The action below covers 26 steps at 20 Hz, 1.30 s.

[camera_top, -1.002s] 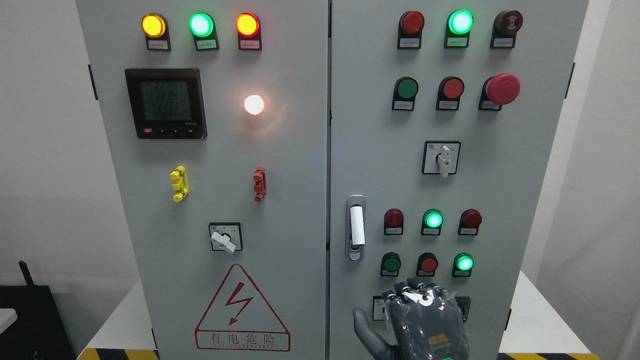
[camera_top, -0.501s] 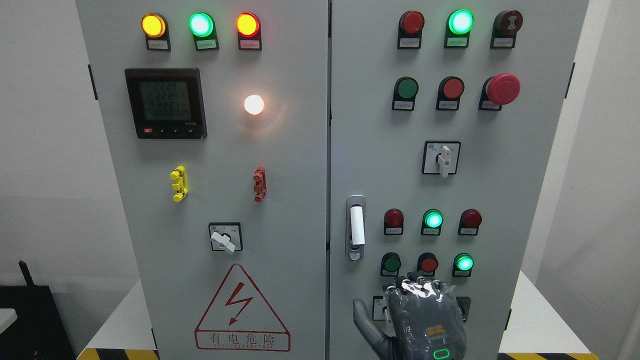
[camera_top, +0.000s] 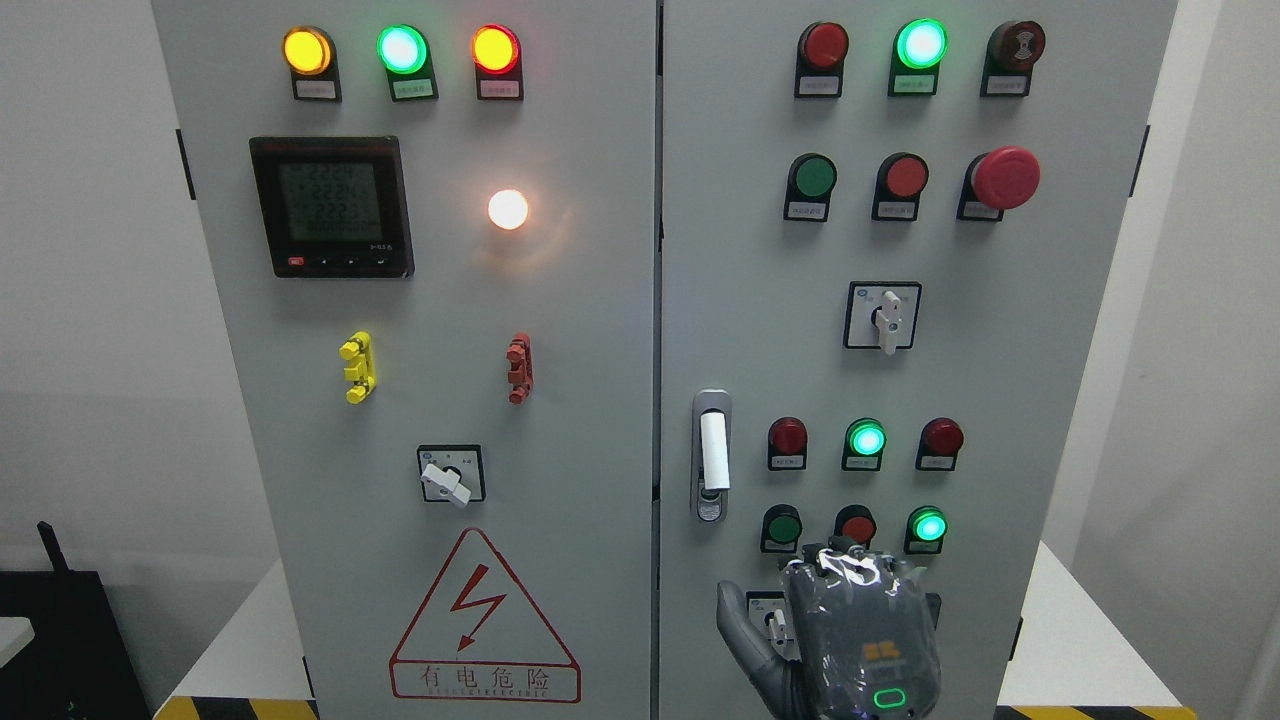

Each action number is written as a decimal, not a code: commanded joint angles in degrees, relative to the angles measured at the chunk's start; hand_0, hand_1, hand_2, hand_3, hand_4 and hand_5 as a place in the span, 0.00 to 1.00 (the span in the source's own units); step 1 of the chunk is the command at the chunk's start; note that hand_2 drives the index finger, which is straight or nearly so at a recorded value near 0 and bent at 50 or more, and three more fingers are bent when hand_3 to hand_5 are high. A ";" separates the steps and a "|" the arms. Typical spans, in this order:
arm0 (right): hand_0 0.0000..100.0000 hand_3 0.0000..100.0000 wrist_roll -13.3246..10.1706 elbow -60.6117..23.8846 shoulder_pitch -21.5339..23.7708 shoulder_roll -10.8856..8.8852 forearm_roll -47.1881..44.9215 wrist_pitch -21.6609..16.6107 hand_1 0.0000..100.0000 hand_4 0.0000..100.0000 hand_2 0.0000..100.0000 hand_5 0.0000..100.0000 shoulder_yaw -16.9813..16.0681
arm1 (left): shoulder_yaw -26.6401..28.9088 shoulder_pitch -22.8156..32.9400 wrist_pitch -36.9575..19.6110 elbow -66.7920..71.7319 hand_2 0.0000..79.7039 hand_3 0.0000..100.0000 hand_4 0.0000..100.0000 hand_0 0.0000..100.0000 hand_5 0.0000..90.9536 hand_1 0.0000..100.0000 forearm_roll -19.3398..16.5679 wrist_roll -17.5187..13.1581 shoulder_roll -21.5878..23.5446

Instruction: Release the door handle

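A grey two-door control cabinet [camera_top: 450, 330] is filling the view, standing on a white base with black-and-yellow hazard striping [camera_top: 235, 708] along the bottom edge, plain pale walls at either side.

Nearest to me, my right hand [camera_top: 850, 635] is rising from the bottom edge right of the middle, back of the hand toward the camera. My thumb [camera_top: 737, 620] is standing apart to the left and my fingers [camera_top: 850, 553] are pointing up toward the panel; they are closing on nothing, though how far the fingertips are curled I cannot tell from behind. My left hand is not showing.

Behind the hand, a small rotary switch [camera_top: 772, 622] is partly hiding beside my thumb. Just above my fingertips a row of buttons is sitting: dark green [camera_top: 781, 527], red [camera_top: 855, 525], lit green [camera_top: 929, 526].

Up and to the left, the door handle [camera_top: 712, 455] is lying flush and vertical on the right door, beside the centre seam, apart from my hand and untouched.

Judgement: the handle does not appear released yet. Doing it well is now meaning moving on up in front of the panel, keeping clear of the button row and the switch, since a brush there could trigger something.

Farther up, selector switches, an emergency stop [camera_top: 1005, 177], a meter [camera_top: 331, 206] and indicator lamps are glowing.
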 commanded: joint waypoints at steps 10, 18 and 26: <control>0.48 1.00 -0.02 3.61 -4.48 0.42 -2.79 1.26 0.00 0.89 0.98 0.98 2.48 | 0.09 -0.18 0.02 0.53 0.00 0.00 0.00 0.12 0.00 0.39 0.00 -0.02 0.00; 0.48 1.00 0.15 4.84 -5.36 0.42 -2.88 1.26 0.00 0.89 0.97 0.97 2.39 | 0.09 -0.18 0.02 0.53 0.00 0.00 0.00 0.12 0.00 0.39 0.00 -0.02 0.00; 0.49 1.00 1.29 6.25 -7.03 0.42 -3.14 1.53 0.00 0.89 0.98 0.97 1.95 | 0.09 -0.18 0.02 0.53 0.00 0.00 0.00 0.12 0.00 0.39 0.00 -0.02 0.00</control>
